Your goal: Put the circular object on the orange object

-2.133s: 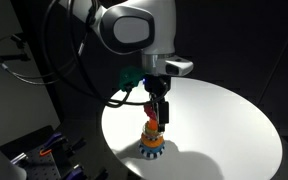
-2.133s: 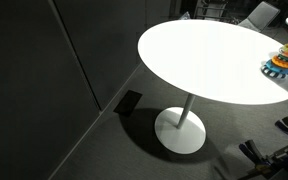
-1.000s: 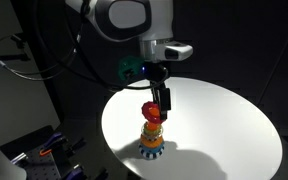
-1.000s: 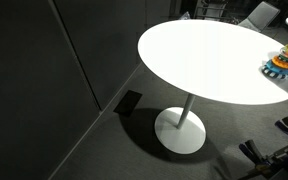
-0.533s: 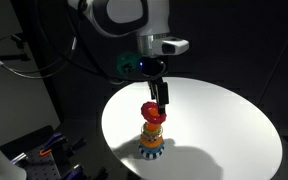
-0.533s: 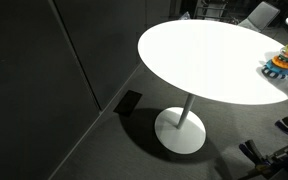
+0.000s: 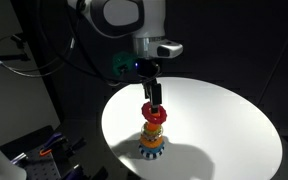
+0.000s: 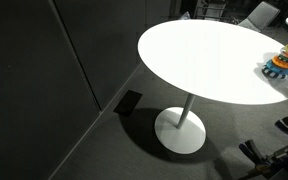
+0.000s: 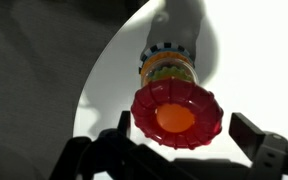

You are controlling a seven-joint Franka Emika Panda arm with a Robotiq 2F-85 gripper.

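Ring [image 9: 206,112], red, sits at the top of the stack [image 9: 168,68]. On my wrist view I look straight down through its hole and see the orange peg [image 9: 176,119] filling it. That view also shows me the fingers [image 9: 256,134] spread wide to either side of the ring, one clearly apart from its rim; the other is close beside it, and I cannot tell whether it touches. In an exterior view the gripper [image 7: 155,103] hangs just above the ring [image 7: 155,116], pointing down over the white table [image 7: 224,120], but its opening is edge-on there. In an exterior view from farther off, only the stack [image 8: 281,64] shows at the table [image 8: 204,60] edge, cut by the frame, with the red ring distinct from the orange below it.
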